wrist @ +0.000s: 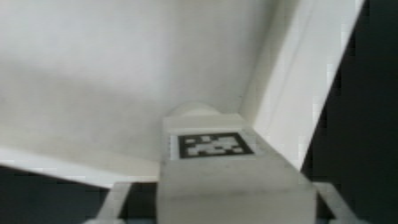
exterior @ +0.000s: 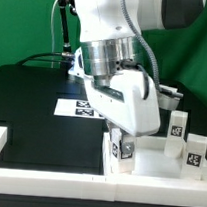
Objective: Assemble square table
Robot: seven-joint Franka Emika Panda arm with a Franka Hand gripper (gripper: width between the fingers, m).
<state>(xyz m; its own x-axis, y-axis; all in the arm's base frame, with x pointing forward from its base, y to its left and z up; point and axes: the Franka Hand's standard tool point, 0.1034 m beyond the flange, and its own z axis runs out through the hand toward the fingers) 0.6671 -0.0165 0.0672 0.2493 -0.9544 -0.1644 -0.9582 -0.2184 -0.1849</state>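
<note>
The pincer is low over the white top, which lies on the black tabletop at the exterior view's right, against the low white wall. Between its fingers stands one tagged leg, upright, and the fingers pinch it on both sides. In the wrist view this leg is in the middle between the two fingers, with its tag facing the camera, and the top's inside floor and raised rim lie behind it. Two more legs stand upright on the top, further to the exterior view's right, well apart from the pincer. The marker board lies flat on the tabletop behind the arm.
</note>
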